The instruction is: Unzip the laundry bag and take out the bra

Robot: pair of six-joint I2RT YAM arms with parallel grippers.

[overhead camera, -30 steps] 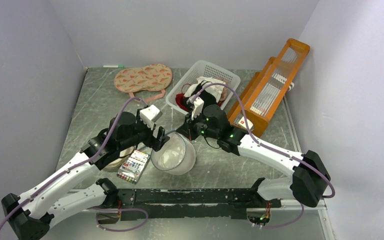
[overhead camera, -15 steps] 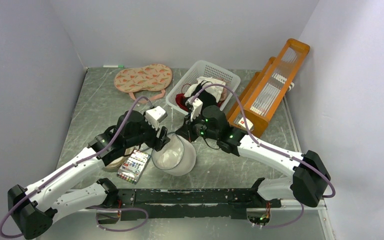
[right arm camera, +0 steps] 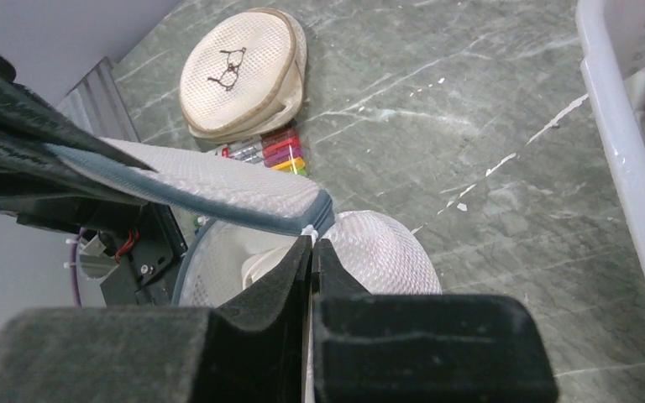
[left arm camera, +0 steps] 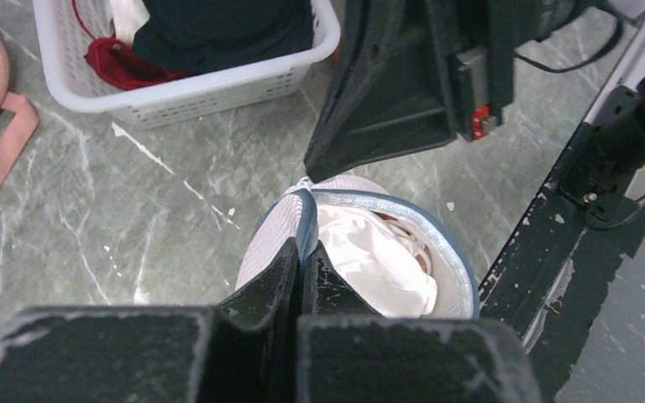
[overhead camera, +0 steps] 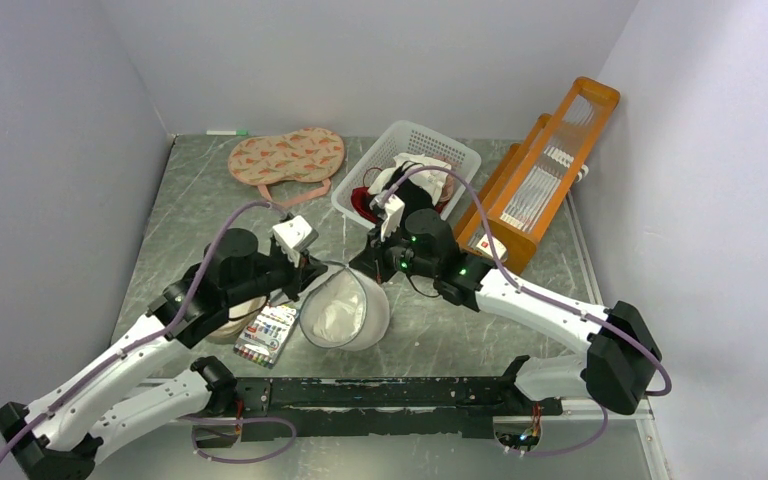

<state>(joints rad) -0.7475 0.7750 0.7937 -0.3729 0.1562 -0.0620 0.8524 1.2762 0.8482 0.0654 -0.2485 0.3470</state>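
Progress looked well along: the laundry bag (overhead camera: pixel 345 312), sitting toward 6 o'clock on the bench (overhead camera: pixel 190 210), gaped open along its dark zipper rim, with pale cloth (left arm camera: pixel 369 260) showing inside. The bra was not out, and I could not tell whether that cloth was it; lifting it clear remained to be done. At the bag's 10 o'clock rim, the left claw (overhead camera: pixel 305 272) was pinched tight on the zipper edge. At 1 o'clock, the right claw (overhead camera: pixel 370 264) was likewise clamped on the rim, by the zip's end.
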